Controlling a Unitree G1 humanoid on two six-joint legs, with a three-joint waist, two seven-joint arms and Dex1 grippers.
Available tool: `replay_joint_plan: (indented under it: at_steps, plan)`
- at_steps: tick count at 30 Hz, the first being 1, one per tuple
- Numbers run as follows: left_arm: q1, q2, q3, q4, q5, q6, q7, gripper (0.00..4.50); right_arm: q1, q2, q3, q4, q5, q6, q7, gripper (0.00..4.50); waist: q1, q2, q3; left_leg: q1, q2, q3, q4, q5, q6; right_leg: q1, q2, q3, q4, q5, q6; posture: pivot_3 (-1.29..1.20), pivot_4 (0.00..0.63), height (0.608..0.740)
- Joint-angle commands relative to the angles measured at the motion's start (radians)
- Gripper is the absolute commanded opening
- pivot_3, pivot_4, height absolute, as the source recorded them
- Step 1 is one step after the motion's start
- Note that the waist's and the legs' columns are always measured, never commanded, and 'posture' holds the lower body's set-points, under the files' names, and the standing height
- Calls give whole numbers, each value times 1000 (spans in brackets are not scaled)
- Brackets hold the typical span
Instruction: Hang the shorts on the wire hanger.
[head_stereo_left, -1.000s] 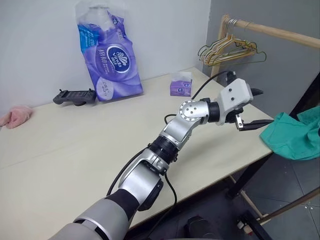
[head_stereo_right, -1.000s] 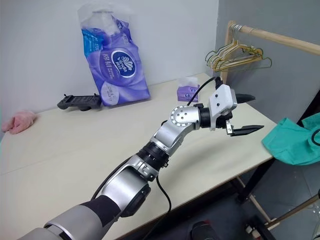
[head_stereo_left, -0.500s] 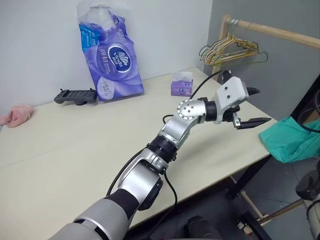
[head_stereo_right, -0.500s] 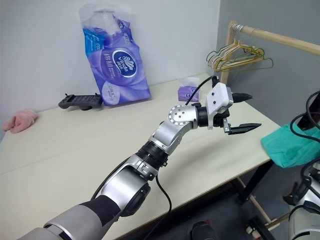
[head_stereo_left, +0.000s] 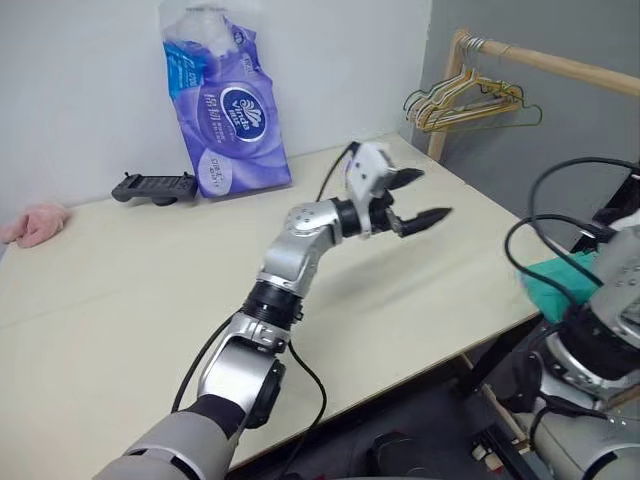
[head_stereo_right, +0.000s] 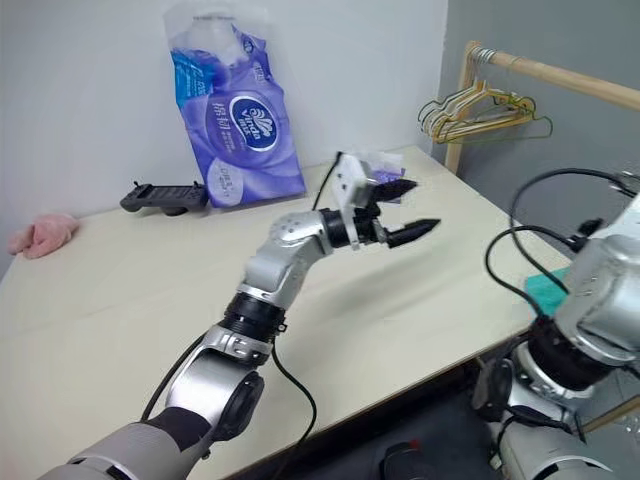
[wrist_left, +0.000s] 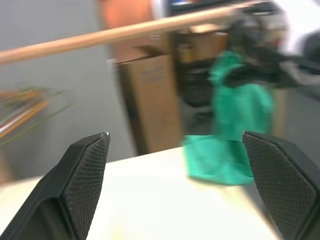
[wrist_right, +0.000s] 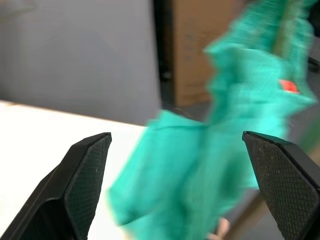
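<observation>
Teal shorts (wrist_right: 200, 150), one, two spread pincers (head_stereo_left: 418, 198)

Head stereo pair looks forward and down from above the table (head_stereo_left: 120, 290), taking in the left gripper (head_stereo_left: 415, 200) mid-table and the rail with hangers (head_stereo_right: 480, 105) at far right; the two eyes share nearly the whole scene, slightly offset. Left wrist camera looks level between its wide-apart fingers (wrist_left: 82, 182) across the table edge to the shorts (wrist_left: 230, 140) and rail (background blurred). Right wrist camera sits close to the shorts, between its own spread fingers (wrist_right: 85, 185), table edge alongside.
</observation>
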Motion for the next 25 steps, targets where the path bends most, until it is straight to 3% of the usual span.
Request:
replay_joint_plan:
  at_steps: [1,3,7,13,20,25]
  plan:
    - [41,36,87,-70,0,120,165,4500,-49,72,70,-53,52,5,90,4471,0,0,0,0,0,0,0,0,0,-1,0,0,0,0,0,-210,16,740]
    - [81,37,114,-114,20,170,275,4500,-2,67,162,-7,126,-69,198,4471,2,0,0,0,0,-1,0,-1,-1,-1,-1,-1,0,0,0,-183,10,740]
    - [188,8,161,-234,12,345,456,4500,196,52,324,185,178,-462,367,4471,21,-8,-5,0,0,-6,1,-1,-3,-2,-2,-5,1,3,-5,-118,0,740]
    - [354,25,174,-356,148,290,683,4500,332,42,435,500,166,-916,468,4471,68,-11,-5,-2,-1,-8,1,-2,-7,-5,-4,-7,2,4,-7,-14,0,740]
    - [511,33,168,-448,178,235,719,4500,299,51,471,693,152,-1105,466,4471,161,-11,-5,-4,-1,-9,0,-2,-9,-9,-4,-9,4,6,-11,47,0,740]
    - [524,27,227,-417,167,193,763,4500,282,62,487,724,173,-1130,481,4471,200,-12,-5,-4,-1,-9,0,-1,-10,-9,-4,-9,3,8,-13,51,0,740]
